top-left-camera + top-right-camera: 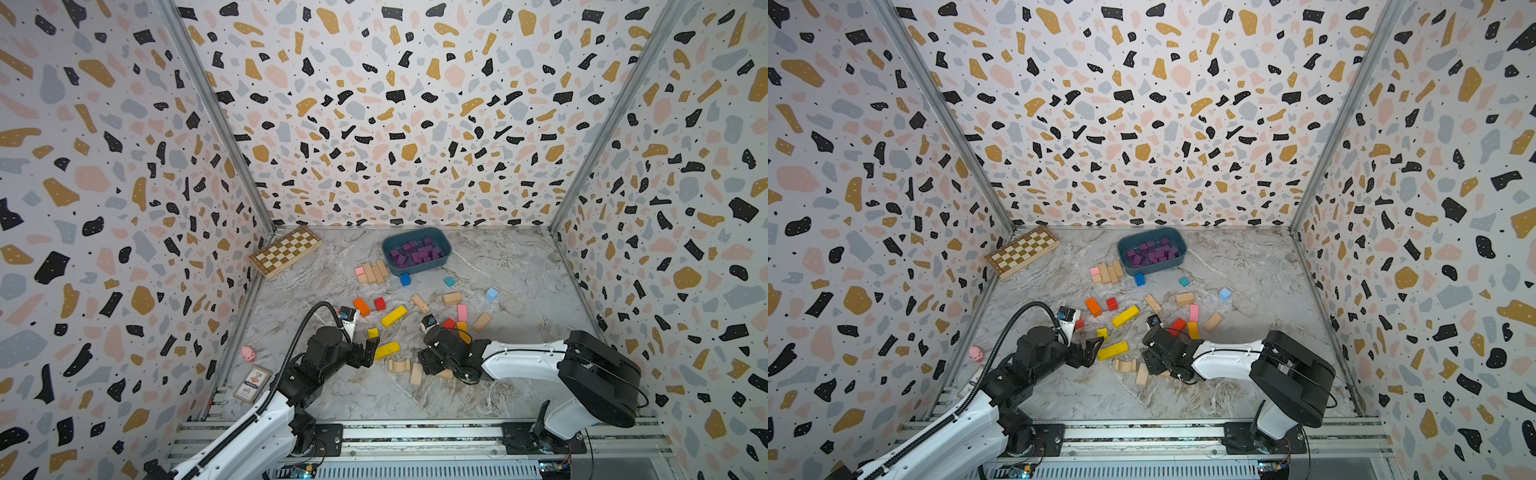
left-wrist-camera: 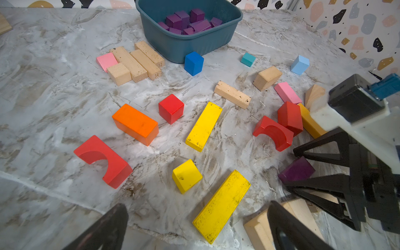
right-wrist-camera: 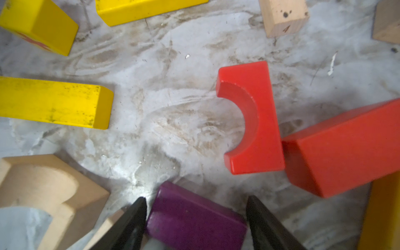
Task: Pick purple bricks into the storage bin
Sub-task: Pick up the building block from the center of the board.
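- The step in hand looked like the grasp of a last stray piece: a small matte purple wooden block lay on the grey marble table, near the front, and I saw no other purple piece loose.
- The right gripper had its black fingers on either side of that block, close against it. I could not tell whether they were pinching it.
- A red wooden arch block lay near the block and a pale wooden arch just beside it.
- The right arm reached in low from its base, forearm almost level, wrist tipped down at the table.
- The next move, I judged, called for a firm squeeze, a straight lift, then a long carry to the back.
- There stood the dark teal plastic storage bin, holding a heap of purple bricks.
- The left gripper hung over the table with its fingers spread wide, holding nothing, its arm bent and pointing toward the middle.
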